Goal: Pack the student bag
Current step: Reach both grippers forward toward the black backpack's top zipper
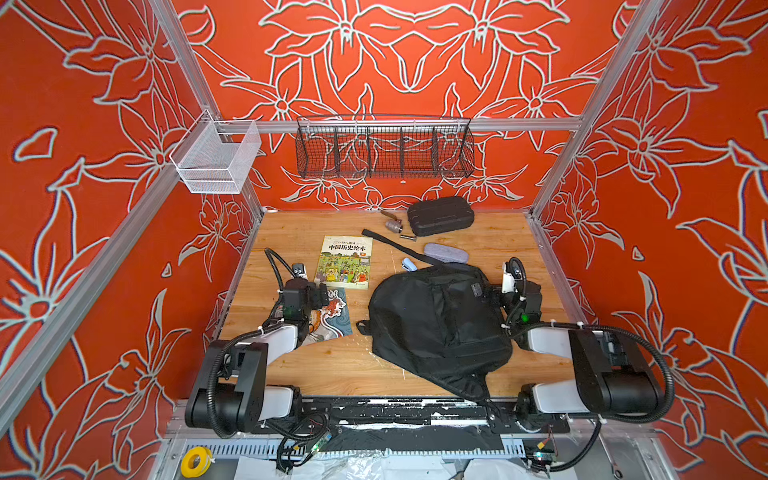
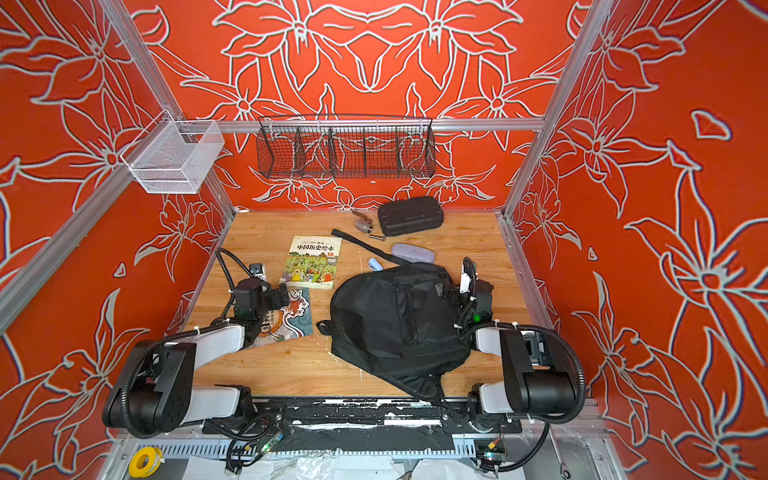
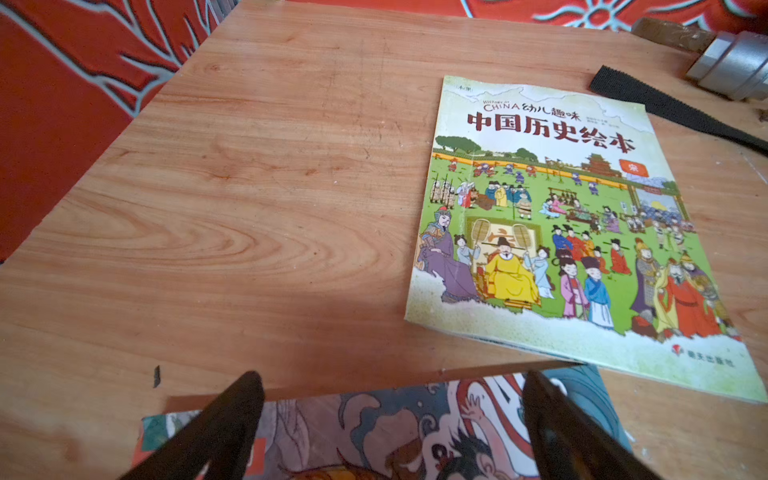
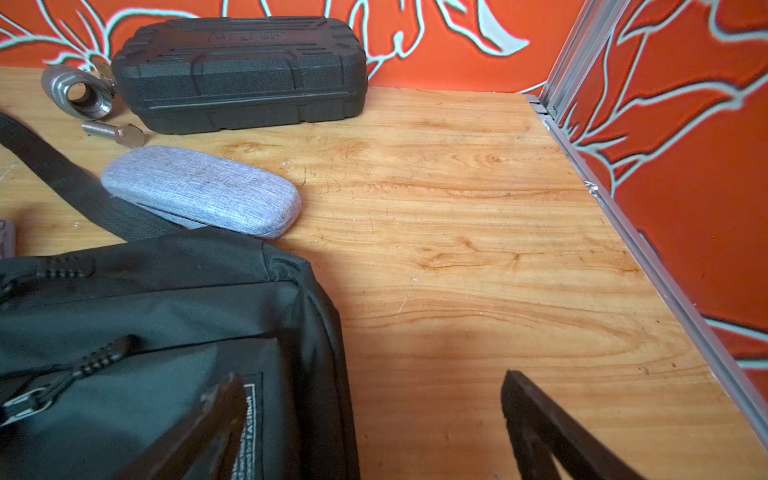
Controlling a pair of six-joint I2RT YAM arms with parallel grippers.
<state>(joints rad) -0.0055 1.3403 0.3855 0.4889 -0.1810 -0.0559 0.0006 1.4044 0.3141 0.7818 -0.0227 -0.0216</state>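
Both arms are seen folded in both top views, elbows raised near the front edge of the table (image 1: 311, 365) and forearms sloped down and away from it. The left gripper (image 3: 392, 380) is held low over the far edge of an illustrated booklet (image 3: 374, 428), just short of a history picture book (image 1: 344, 262) lying flat. Its jaws are spread wide and nothing is gripped. The right gripper (image 4: 370, 374) is held at the far right corner of the student bag (image 1: 436, 324), likewise spread wide and grasping nothing. One finger (image 4: 208, 415) is seen over the bag's label patch and the other over bare wood; contact with the fabric cannot be told.

The bag is laid flat on the right half of the table, front pocket up, with a strap (image 1: 395, 245) stretched out toward the back. Two zip pulls are shown in the right wrist view; what is inside the bag cannot be told. A grey fabric case (image 1: 445, 252) is laid touching the strap, just beyond the bag, and a black ribbed case (image 1: 440, 216) stands closed at the back wall beside a metal fitting (image 1: 392, 226) and a bolt (image 1: 408, 238). A black wire basket (image 1: 384, 153), split into compartments, is hung on the back rail, and a white mesh basket (image 1: 216, 162) at the left corner
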